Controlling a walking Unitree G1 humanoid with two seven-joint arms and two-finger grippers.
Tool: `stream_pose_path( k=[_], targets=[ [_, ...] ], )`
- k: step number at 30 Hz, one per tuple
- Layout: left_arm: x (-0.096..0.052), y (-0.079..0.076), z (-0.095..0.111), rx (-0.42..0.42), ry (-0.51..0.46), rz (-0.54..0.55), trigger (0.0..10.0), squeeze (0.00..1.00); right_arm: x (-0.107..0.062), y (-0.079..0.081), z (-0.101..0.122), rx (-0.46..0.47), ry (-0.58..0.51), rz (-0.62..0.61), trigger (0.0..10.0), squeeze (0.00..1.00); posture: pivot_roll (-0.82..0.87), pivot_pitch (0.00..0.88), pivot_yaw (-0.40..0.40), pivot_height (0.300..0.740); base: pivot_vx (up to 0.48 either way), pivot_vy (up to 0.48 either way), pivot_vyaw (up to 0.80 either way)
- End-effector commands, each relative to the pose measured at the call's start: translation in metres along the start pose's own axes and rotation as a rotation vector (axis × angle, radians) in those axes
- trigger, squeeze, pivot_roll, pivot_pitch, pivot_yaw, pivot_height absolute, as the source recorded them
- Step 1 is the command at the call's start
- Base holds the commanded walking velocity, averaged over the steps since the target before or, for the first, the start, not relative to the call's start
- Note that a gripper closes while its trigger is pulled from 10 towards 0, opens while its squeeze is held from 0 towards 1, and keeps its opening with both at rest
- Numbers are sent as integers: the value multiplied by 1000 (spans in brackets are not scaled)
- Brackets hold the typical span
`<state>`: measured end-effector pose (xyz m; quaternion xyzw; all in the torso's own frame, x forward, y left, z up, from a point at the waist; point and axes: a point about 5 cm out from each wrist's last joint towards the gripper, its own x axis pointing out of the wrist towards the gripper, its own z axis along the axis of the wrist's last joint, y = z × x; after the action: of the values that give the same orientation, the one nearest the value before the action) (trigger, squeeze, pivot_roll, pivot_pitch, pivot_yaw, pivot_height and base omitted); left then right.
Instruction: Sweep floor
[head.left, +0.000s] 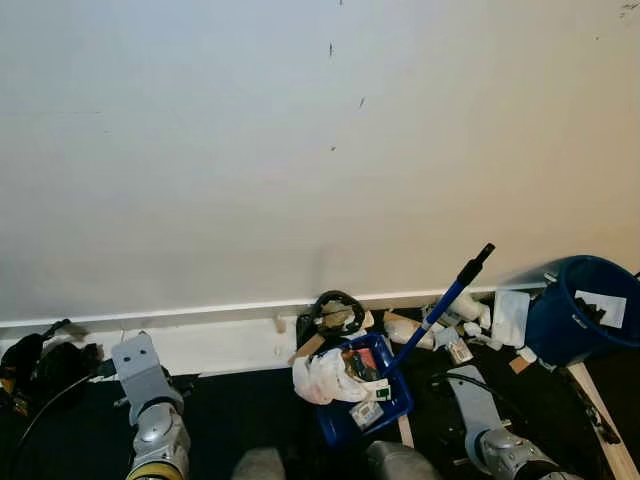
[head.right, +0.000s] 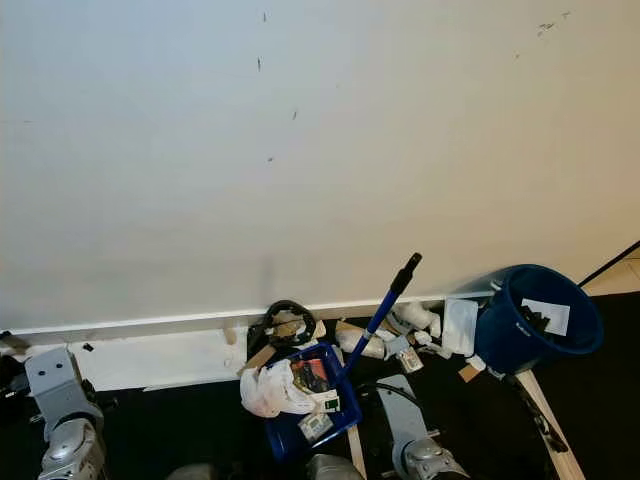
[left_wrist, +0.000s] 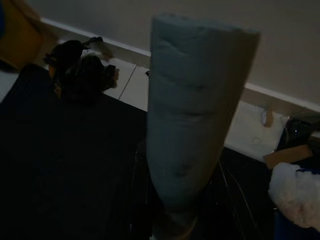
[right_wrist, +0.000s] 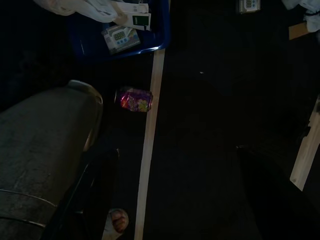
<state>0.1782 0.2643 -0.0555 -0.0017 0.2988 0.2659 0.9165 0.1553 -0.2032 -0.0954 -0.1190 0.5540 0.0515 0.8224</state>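
The blue plastic dustpan (head.left: 362, 400), heaped with litter, lay on the dark floor (head.left: 240, 410) against the white skirting board (head.left: 230, 340), its long blue handle (head.left: 440, 305) slanting up. Both arms hung beside it; end effector states could not be told. Grasping the handle low would likely steady it.

A plain off-white wall (head.left: 300, 150) with a white baseboard (head.left: 230, 335) rises behind the dark floor. A round blue plastic bucket (head.left: 585, 310) stands upright at the right, a white paper label (head.left: 600, 307) inside it. A black heap of straps (head.left: 40, 365) sits at the far left. A pink printed drink can (right_wrist: 134, 99) lies beside a pale wooden strip (right_wrist: 149, 135).
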Motion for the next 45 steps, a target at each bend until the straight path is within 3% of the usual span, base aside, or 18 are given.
stream_pose_path(
  k=[1,5,13,15,20,28,37,45],
  targets=[
    [0,-7,2,23,-10,-26,10000,0,-1,-4,-6,-5,13,-8,10000,0,151,0,-99,740,0,0,0],
    [-3,-19,-11,264,60,-152,10000,0,-1,-1,-12,6,23,-9,10000,0,152,0,-96,740,0,0,0],
    [-11,-33,-28,322,157,-250,10000,12,0,9,-16,14,23,5,10000,0,157,0,-102,740,0,0,0],
    [-17,-29,-45,438,262,-232,10000,0,0,11,-16,-3,21,11,10000,0,160,0,-104,740,0,0,0],
    [-22,-23,-57,504,331,-227,10000,0,0,12,-18,-25,26,18,10000,0,163,0,-103,740,0,0,0],
    [-19,-17,-54,530,336,-210,10000,0,0,14,-17,-44,26,26,10000,0,166,0,-99,740,0,0,0],
    [-15,-21,-47,526,308,-210,10000,0,0,15,-12,-46,11,26,10000,0,170,0,-96,740,0,0,0],
    [-13,-22,-42,575,282,-217,10000,0,1,21,-1,-38,-16,32,10000,0,181,0,-71,740,0,0,0]
  ],
)
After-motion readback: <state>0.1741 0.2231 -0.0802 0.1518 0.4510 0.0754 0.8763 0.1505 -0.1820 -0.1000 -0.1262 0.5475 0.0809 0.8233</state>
